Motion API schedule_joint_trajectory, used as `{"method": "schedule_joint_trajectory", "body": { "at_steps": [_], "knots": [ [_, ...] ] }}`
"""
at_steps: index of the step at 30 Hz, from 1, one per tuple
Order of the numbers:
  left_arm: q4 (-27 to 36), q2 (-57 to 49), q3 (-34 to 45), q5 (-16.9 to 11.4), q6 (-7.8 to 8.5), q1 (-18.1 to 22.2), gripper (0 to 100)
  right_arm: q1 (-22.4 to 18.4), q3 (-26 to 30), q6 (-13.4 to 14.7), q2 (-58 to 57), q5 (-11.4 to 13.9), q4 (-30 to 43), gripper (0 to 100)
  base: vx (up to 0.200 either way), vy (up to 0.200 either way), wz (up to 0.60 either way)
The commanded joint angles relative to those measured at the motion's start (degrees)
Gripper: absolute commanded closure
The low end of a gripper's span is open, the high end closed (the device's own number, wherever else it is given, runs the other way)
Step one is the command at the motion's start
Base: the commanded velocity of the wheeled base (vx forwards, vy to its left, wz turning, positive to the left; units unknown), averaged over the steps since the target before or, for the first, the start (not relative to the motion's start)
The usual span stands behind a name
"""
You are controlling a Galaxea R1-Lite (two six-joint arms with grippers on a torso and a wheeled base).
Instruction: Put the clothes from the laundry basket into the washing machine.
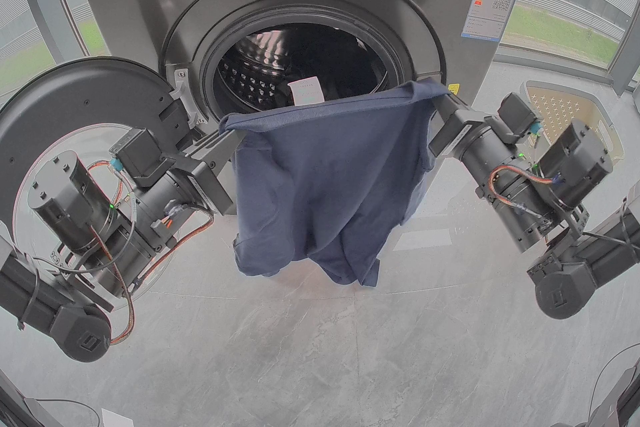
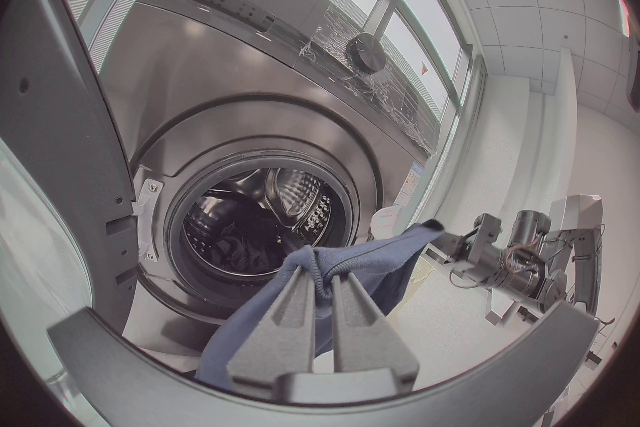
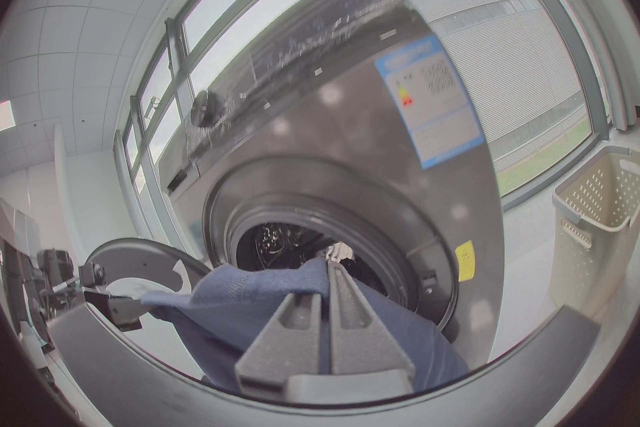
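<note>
Left gripper point(image 1: 229, 129) and right gripper point(image 1: 437, 99) both clamped on the navy shirt point(image 1: 327, 181), strung across the drum opening point(image 1: 280, 65)

Head view: each gripper pinches a top corner, the upper edge is taut between them and the rest hangs free over bare floor point(image 1: 400, 341) below both. The washing machine point(image 1: 133, 15) gapes just beyond the fingertips, its door point(image 1: 67, 108) stands wide on the outer side of the left gripper, and the laundry basket point(image 1: 573, 111) sits out past the right arm. Left wrist view: jaws squeezed on a bunched hem, a dark heap point(image 2: 230, 248) lying in the drum ahead, the right gripper well apart along the stretched edge. Right wrist view: jaws tight on fabric, the opening's rim straight ahead, the basket well off to the outer side.
</note>
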Motion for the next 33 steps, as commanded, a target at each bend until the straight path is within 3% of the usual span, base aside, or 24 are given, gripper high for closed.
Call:
{"method": "schedule_joint_trajectory", "body": {
  "at_steps": [1,9,33],
  "knots": [
    [0.43,-0.98,0.80,0.05,0.01,-0.41,100,0.44,0.62,-0.01,-5.49,-0.21,-0.03,100,0.000,0.000,0.00],
    [1.48,-6.60,-2.27,0.22,-0.07,-1.29,100,0.44,0.71,-0.01,-7.33,-0.21,-0.03,100,0.000,0.000,0.00],
    [1.57,-5.19,-4.47,1.36,0.10,-4.72,100,0.62,2.56,-0.10,-7.77,-0.21,-0.03,100,0.000,0.000,0.00]
  ]
}}
